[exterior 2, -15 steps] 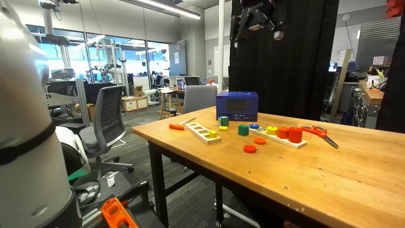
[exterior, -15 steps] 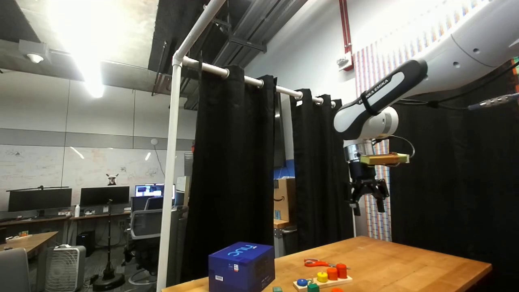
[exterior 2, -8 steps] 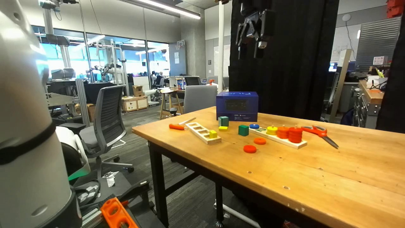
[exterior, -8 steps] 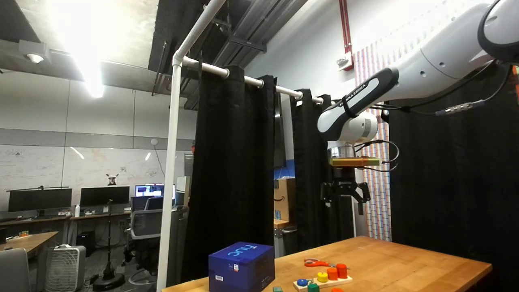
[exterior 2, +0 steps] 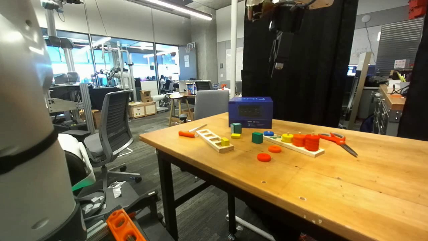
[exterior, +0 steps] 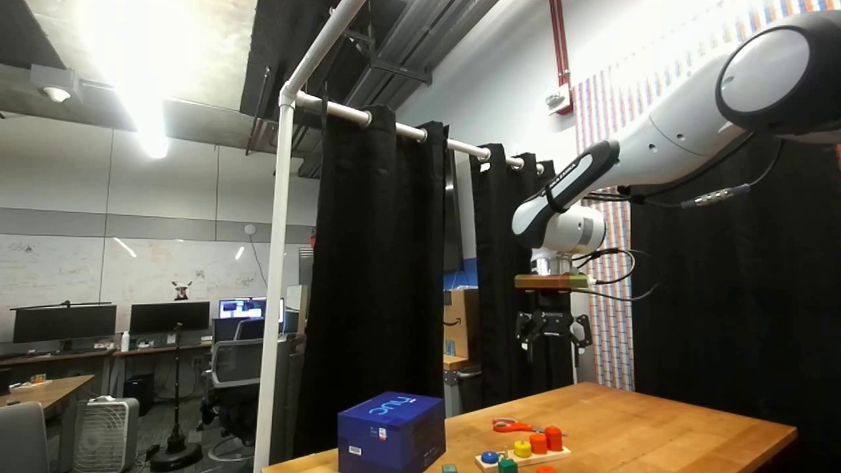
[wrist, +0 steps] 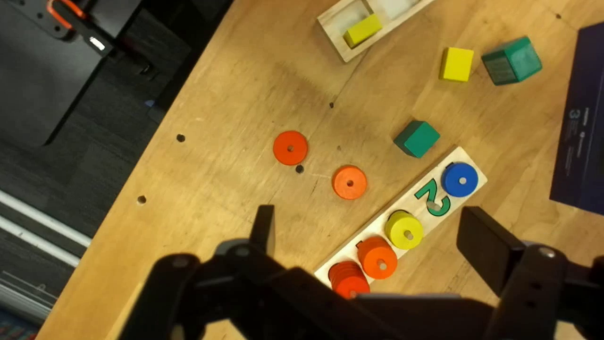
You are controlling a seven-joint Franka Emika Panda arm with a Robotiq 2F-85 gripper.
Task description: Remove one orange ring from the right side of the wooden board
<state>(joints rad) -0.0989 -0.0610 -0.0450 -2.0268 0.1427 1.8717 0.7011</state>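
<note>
The pale wooden board (wrist: 375, 227) lies on the table with pegs holding coloured rings. It also shows in both exterior views (exterior: 560, 453) (exterior 2: 316, 153). A stack of orange rings (wrist: 377, 257) sits on one peg, also in the exterior views (exterior: 539, 443) (exterior 2: 299, 140). A taller red-orange stack (exterior 2: 312, 143) stands at the board's end, partly hidden by the gripper in the wrist view (wrist: 347, 278). An orange ring (wrist: 349, 182) and a redder ring (wrist: 290, 148) lie loose beside the board. My gripper (wrist: 368, 210) is open and empty, well above the table (exterior: 553, 358) (exterior 2: 275, 70).
Yellow (wrist: 407, 230) and blue (wrist: 460, 179) rings sit on other pegs. Green blocks (wrist: 417, 139) and a slotted wooden tray (exterior 2: 214, 144) lie nearby. A blue box (exterior 2: 250, 112) stands behind the board. Orange-handled scissors (exterior 2: 337, 142) lie by the board's end.
The arm has moved left in an exterior view and come down towards the table. The gripper has turned about its vertical axis. It stays open, and the objects on the table have not moved.
</note>
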